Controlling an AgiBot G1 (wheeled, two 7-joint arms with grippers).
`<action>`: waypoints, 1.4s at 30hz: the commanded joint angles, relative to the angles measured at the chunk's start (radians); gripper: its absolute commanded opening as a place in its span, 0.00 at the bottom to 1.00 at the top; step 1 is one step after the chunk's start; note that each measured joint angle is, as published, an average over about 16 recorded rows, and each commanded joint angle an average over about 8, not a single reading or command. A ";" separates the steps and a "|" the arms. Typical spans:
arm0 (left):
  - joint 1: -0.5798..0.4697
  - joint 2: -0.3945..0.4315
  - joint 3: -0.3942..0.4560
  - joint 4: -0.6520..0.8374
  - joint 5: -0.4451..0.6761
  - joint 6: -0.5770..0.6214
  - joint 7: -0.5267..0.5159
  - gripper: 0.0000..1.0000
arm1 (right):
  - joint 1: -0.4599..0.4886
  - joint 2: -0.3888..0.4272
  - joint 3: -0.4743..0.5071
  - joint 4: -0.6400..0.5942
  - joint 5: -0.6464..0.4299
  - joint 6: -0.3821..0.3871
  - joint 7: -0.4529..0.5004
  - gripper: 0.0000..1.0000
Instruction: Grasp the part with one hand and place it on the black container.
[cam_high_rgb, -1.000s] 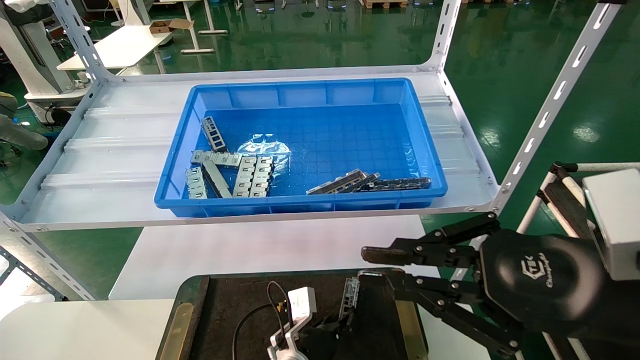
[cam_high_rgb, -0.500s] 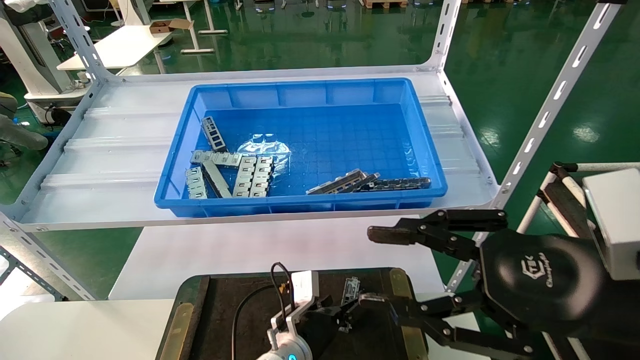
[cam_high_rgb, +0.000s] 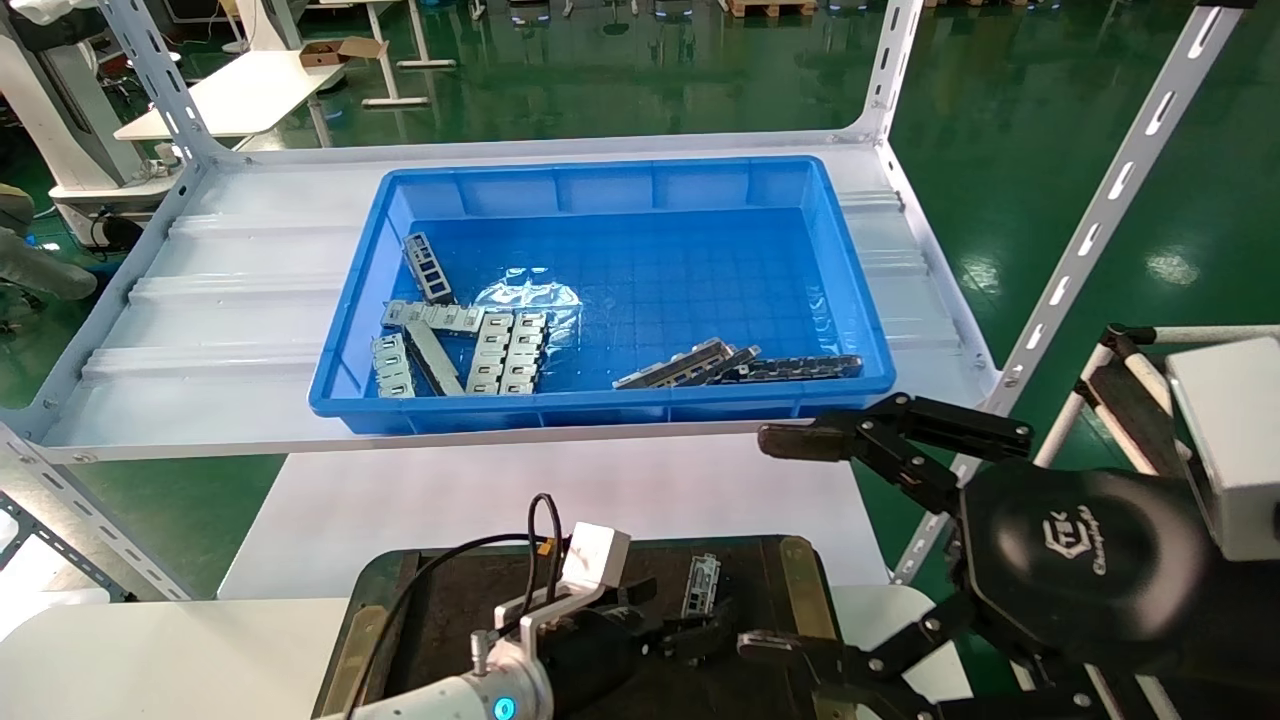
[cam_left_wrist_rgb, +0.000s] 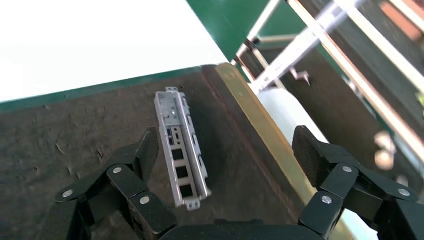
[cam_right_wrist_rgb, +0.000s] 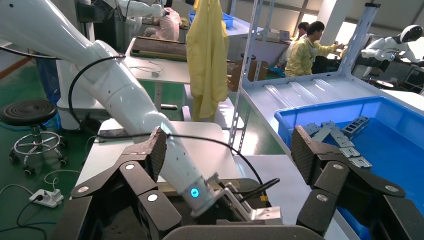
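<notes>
Both pincers gape; left pincer (cam_left_wrist_rgb: 227, 150) is raised clear of the part (cam_left_wrist_rgb: 180, 147) on the black container (cam_left_wrist_rgb: 75, 130).

One part (cam_high_rgb: 701, 584) is seen lying on one black container (cam_high_rgb: 455, 580) at the lower centre of the head view. One blue bin (cam_high_rgb: 603, 290) is seen at the frame's centre. Inside it, at lower left, about six pale slotted plates (cam_high_rgb: 460, 340) are counted, though overlaps make the number uncertain; at lower right, roughly three darker strips (cam_high_rgb: 740, 365) are counted. Two grippers are seen: the left gripper (cam_left_wrist_rgb: 227, 160) and the right gripper (cam_high_rgb: 790, 540), both with fingers spread.
</notes>
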 joint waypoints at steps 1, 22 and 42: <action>-0.007 -0.034 -0.011 -0.013 0.023 0.058 0.018 1.00 | 0.000 0.000 0.000 0.000 0.000 0.000 0.000 1.00; 0.038 -0.279 -0.316 0.026 -0.007 0.670 0.574 1.00 | 0.000 0.000 -0.001 0.000 0.001 0.001 -0.001 1.00; -0.064 -0.329 -0.357 0.256 -0.034 1.194 0.787 1.00 | 0.000 0.001 -0.002 0.000 0.002 0.001 -0.001 1.00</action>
